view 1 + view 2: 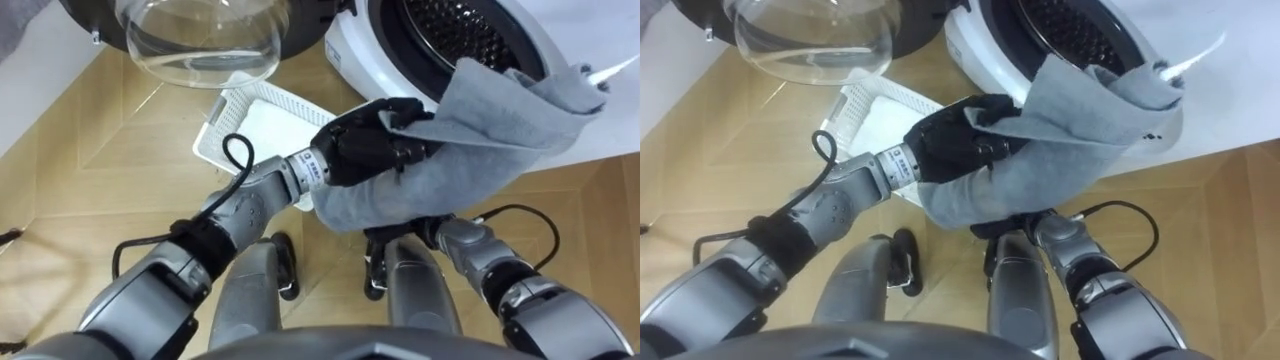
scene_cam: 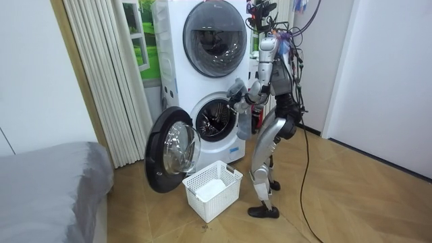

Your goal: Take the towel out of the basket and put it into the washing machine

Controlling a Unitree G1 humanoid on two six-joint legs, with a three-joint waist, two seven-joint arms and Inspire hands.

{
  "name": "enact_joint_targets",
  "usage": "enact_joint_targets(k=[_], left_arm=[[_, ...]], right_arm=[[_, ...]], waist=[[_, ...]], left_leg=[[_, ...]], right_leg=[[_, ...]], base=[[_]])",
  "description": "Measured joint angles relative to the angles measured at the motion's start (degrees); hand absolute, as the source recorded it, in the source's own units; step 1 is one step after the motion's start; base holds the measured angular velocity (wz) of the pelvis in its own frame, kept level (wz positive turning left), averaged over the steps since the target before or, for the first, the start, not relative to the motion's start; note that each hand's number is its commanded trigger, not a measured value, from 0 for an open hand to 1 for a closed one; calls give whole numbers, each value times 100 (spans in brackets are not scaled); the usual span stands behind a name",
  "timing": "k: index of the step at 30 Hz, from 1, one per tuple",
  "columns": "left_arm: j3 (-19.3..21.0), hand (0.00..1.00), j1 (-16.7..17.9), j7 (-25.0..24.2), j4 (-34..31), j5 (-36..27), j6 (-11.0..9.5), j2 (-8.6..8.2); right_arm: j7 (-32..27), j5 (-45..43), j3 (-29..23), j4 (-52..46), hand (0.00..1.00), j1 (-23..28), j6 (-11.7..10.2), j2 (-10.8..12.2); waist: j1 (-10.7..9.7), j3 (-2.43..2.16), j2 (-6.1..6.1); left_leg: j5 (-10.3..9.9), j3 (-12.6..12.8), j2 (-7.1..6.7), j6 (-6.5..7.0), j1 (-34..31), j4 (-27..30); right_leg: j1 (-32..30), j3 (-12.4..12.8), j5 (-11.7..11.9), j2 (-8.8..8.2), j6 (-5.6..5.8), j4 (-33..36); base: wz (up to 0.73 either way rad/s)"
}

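Two hands raised before the lower washing machine; in the room view, upright stance close to its open front. Left hand: dark fingers curled round a fold of the grey towel, gripping it. Right hand: buried beneath the same cloth, grasp impossible to tell. Towel held in the air, draped over both hands, upper end at the rim of the drum opening, contact with the rim unclear, outside the drum as far as visible. Round glass door swung fully open on the robot's left. White slatted basket on the wooden floor just beside the door, below the left forearm. Second machine stacked above, door shut. Pale pleated curtain and grey bed toward the room view's left.
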Motion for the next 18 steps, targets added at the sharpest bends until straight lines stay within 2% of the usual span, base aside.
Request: enact_joint_targets(k=[7,8,9,12,18], left_arm=[[589,100,36,28,2,-297,2,42],[674,9,59,27,3,-316,5,69],[740,0,89,28,3,-328,5,75],[996,0,320,30,3,-505,3,155],[1301,0,728,23,82,-906,3,257]], right_arm=[[-46,5,-237,-301,100,10,9,24],[-46,-38,-304,-393,100,76,7,15],[-47,-49,-339,-415,100,99,7,36],[-49,-153,-442,-435,100,173,17,85],[-199,-402,-636,-428,100,278,96,79]], waist=[[-6,20,-36],[8,23,-47],[9,20,-56],[27,18,-58],[336,12,-46]], left_leg=[[0,10,8,-1,-7,1],[0,12,8,-1,-6,-11],[0,16,7,-1,-2,-20],[0,25,7,-2,-1,-35],[2,33,6,-8,-2,-107]], right_leg=[[-8,5,-3,10,-1,-7],[-9,8,-3,12,-2,-15],[-10,13,-3,12,-2,-17],[-18,13,0,12,-1,-39],[-29,2,26,20,-5,-111]], base=[[0],[0],[0],[0],[0]])
